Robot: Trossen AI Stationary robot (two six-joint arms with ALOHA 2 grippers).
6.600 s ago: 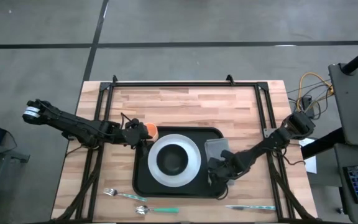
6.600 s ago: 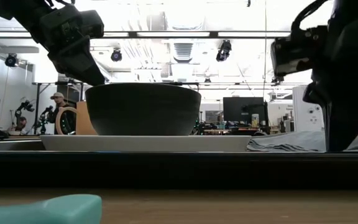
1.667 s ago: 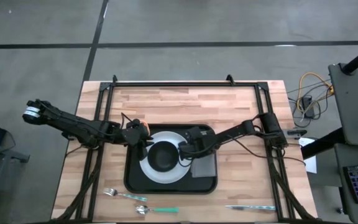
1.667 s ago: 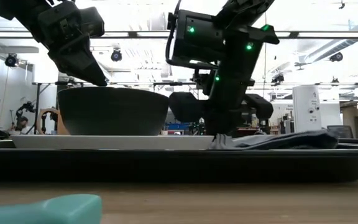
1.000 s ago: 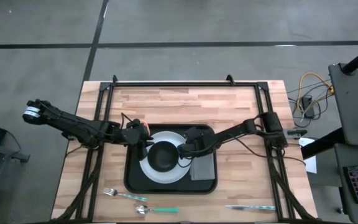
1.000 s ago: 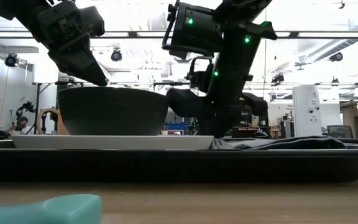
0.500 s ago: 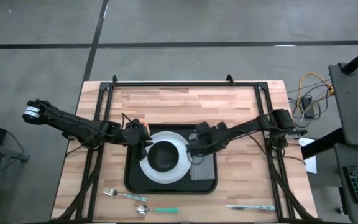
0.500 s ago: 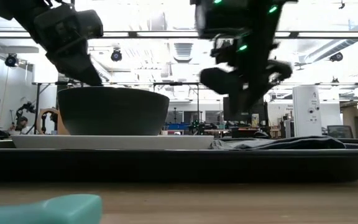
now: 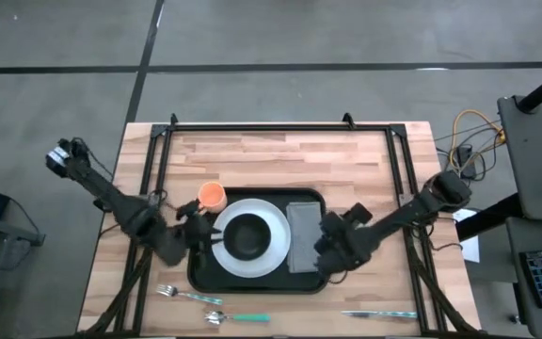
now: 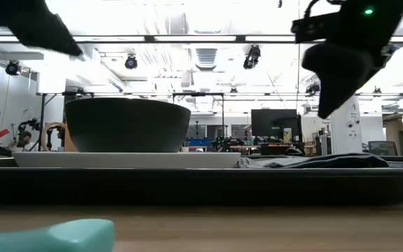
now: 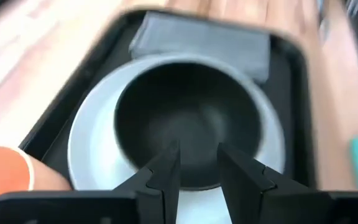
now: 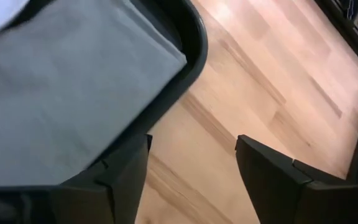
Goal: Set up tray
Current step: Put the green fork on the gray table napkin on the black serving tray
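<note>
The black tray lies mid-table. On it rest a white plate bearing a black bowl and, to the plate's right, a flat grey napkin. An orange cup stands in the tray's far left corner. My left gripper hovers over the plate's left edge, pointing at the bowl, fingers a narrow gap apart with nothing between them. My right gripper hangs wide open above the tray's right edge, clear of the napkin.
A fork and a teal-handled spoon lie near the front edge left of centre, a knife at front right. Black frame rails border the far and side edges. Bare wood lies right of the tray.
My right gripper has lifted off the napkin's edge beside the plate, risen and swung toward the table's right, ending over the tray's right edge. My left gripper has swung from beside the cup toward the near edge, along the plate's left side. The napkin lies flat.
</note>
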